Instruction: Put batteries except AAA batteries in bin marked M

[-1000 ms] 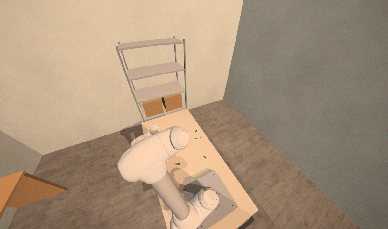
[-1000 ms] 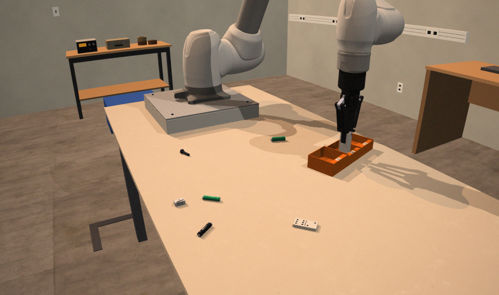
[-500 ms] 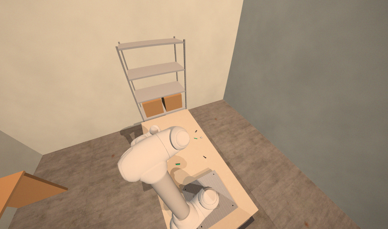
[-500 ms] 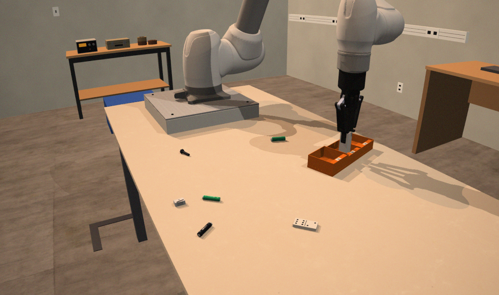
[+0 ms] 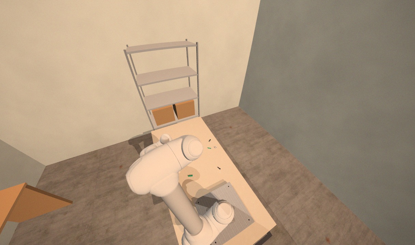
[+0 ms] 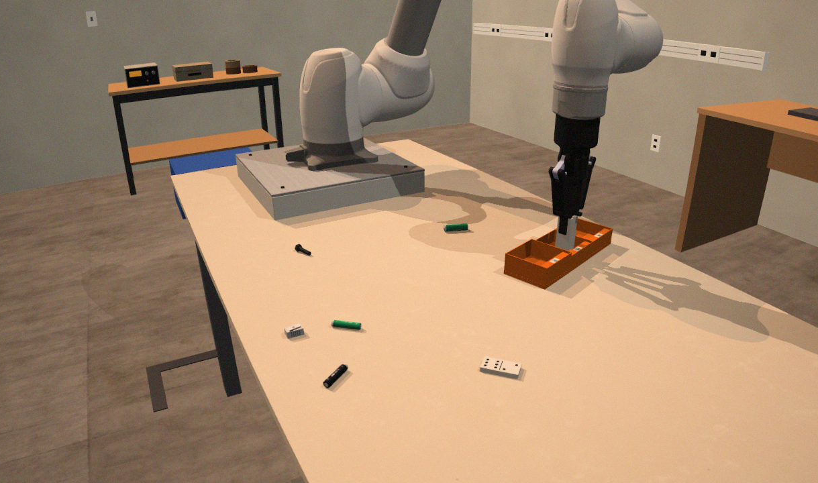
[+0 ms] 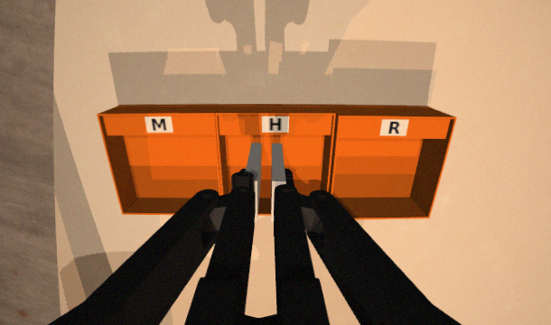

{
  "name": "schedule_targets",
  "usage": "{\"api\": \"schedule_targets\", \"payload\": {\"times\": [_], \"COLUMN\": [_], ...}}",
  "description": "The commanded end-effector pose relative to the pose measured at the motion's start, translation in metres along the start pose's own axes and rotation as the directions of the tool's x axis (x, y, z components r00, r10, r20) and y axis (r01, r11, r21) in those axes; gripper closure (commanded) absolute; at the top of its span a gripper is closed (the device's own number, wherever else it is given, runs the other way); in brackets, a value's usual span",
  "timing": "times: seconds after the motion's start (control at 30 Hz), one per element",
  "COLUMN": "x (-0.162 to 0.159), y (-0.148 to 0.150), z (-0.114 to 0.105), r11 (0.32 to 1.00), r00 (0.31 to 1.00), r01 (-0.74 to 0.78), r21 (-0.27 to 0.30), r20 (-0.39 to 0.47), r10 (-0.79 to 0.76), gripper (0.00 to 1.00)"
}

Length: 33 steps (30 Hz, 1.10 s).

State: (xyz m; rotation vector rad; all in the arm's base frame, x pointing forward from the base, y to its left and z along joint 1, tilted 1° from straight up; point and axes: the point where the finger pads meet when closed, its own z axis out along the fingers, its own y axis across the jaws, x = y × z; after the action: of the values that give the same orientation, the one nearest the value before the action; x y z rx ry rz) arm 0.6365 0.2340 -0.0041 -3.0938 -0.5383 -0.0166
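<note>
An orange tray (image 6: 558,252) of three bins stands on the table: M (image 7: 160,162) on the left, H (image 7: 275,158) in the middle, R (image 7: 384,167) on the right; all three look empty. My gripper (image 7: 266,159) points straight down with its fingertips lowered into bin H (image 6: 567,239). The fingers are nearly together and nothing shows between them. A green battery (image 6: 455,227) lies near the tray. Another green battery (image 6: 345,324) and a thin black battery (image 6: 334,376) lie farther off near the table's left edge. In the top view the arm hides the gripper and tray.
A small black item (image 6: 302,249), a small grey ribbed block (image 6: 294,330) and a white domino (image 6: 500,366) lie on the table. The arm's grey base plate (image 6: 330,183) stands at the far end. A shelf and a desk stand off the table.
</note>
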Motion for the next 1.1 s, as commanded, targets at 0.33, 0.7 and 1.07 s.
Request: {"api": "schedule_targets", "payload": {"times": [0.33, 0.7, 1.07], "x": [0.000, 0.000, 0.000], "y": [0.000, 0.000, 0.000], "z": [-0.009, -0.021, -0.044], "r11": [1.000, 1.000, 1.000], "r00": [1.000, 1.000, 1.000], "r01": [0.000, 0.000, 0.000], "r21": [0.000, 0.000, 0.000], "r20": [0.000, 0.000, 0.000], "r10": [0.000, 0.000, 0.000], "gripper": [0.85, 0.85, 0.85]}}
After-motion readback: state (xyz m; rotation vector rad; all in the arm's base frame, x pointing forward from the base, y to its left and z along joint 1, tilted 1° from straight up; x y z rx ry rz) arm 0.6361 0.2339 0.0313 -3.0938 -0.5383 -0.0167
